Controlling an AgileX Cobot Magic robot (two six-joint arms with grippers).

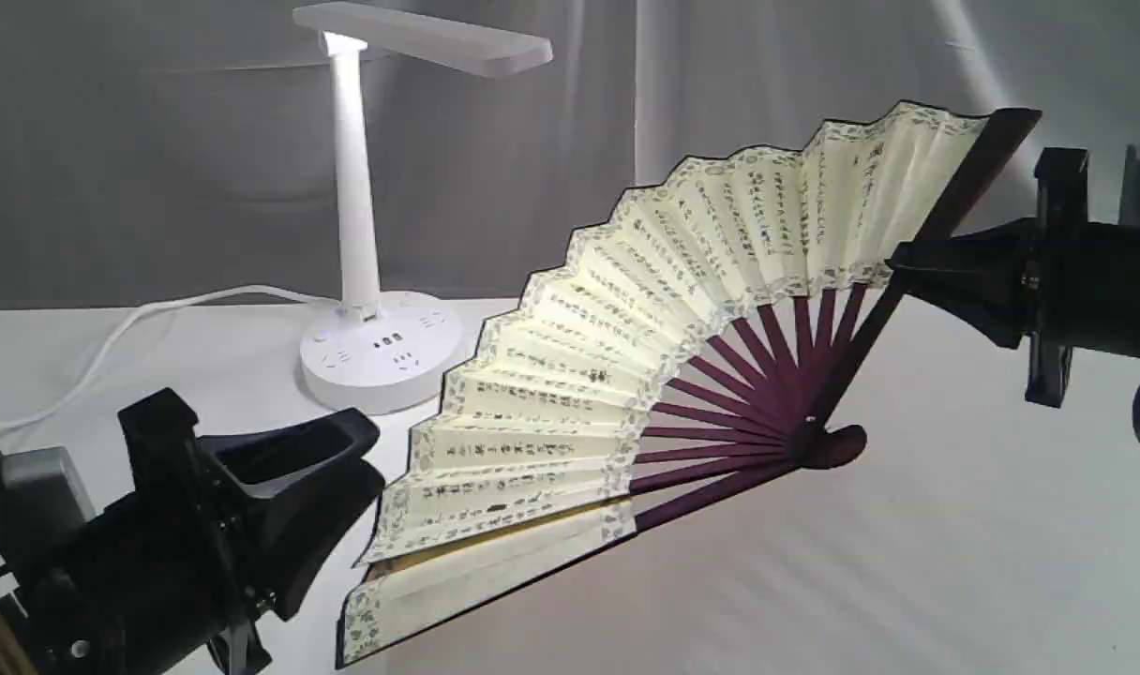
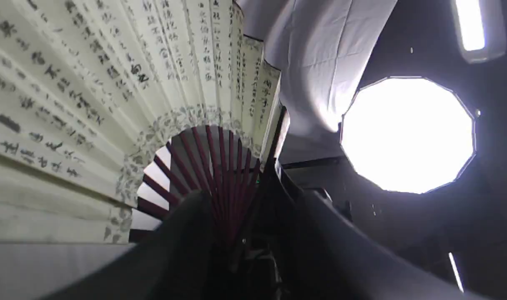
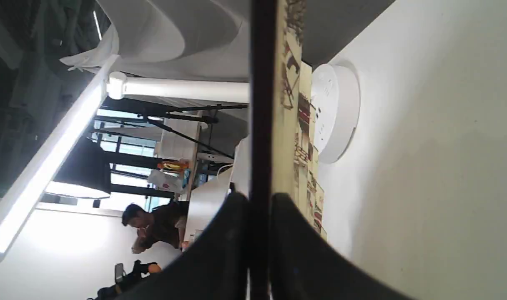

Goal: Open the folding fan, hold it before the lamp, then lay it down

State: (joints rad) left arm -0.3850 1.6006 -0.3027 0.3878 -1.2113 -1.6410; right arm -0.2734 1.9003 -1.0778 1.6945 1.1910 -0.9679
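The folding fan (image 1: 626,309) is spread wide, its cream leaf with black calligraphy facing the exterior camera and its maroon ribs meeting at the pivot low on the right. My right gripper (image 1: 900,264) is shut on the dark outer guard (image 3: 259,104) at the fan's upper right. The other guard slants down toward the lower left. My left gripper (image 1: 375,457) is open just left of that low edge, not touching it. In the left wrist view the fan (image 2: 91,83) fills the left half of the area beyond the parted fingers (image 2: 186,233). The white lamp (image 1: 354,187) stands lit behind the fan, at the back left.
The lamp's white cord (image 1: 111,337) trails left across the white tablecloth (image 1: 954,562). A grey curtain (image 1: 157,141) hangs behind. A bright many-sided studio light (image 2: 407,133) and a seated person (image 3: 153,225) show beyond the table.
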